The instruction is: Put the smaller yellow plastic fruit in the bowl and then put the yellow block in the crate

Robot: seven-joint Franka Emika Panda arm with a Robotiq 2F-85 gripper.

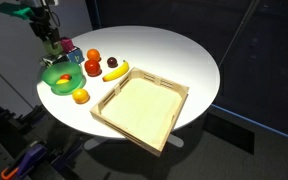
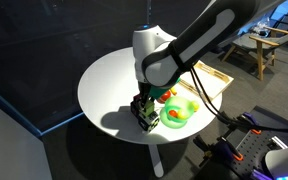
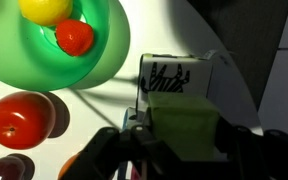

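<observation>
In the wrist view my gripper (image 3: 180, 138) is shut on the yellow block (image 3: 184, 125), a pale yellow-green cube held between the dark fingers (image 3: 112, 152). The green bowl (image 3: 24, 60) lies just up and left of it, holding the smaller yellow plastic fruit (image 3: 46, 8) and a small red fruit (image 3: 74, 37). In both exterior views the gripper (image 1: 50, 46) (image 2: 144, 110) is low at the table's edge beside the bowl (image 1: 56, 84) (image 2: 187, 103). The wooden crate (image 1: 142, 108) (image 2: 216, 75) lies empty further along the round table.
A white block with black marks (image 3: 174, 75) sits right behind the held cube. A red tomato (image 3: 19, 118) lies beside the bowl. A banana (image 1: 116, 70), an orange fruit (image 1: 80, 96), other round fruits (image 1: 92, 62) and a pink block (image 1: 70, 45) are nearby.
</observation>
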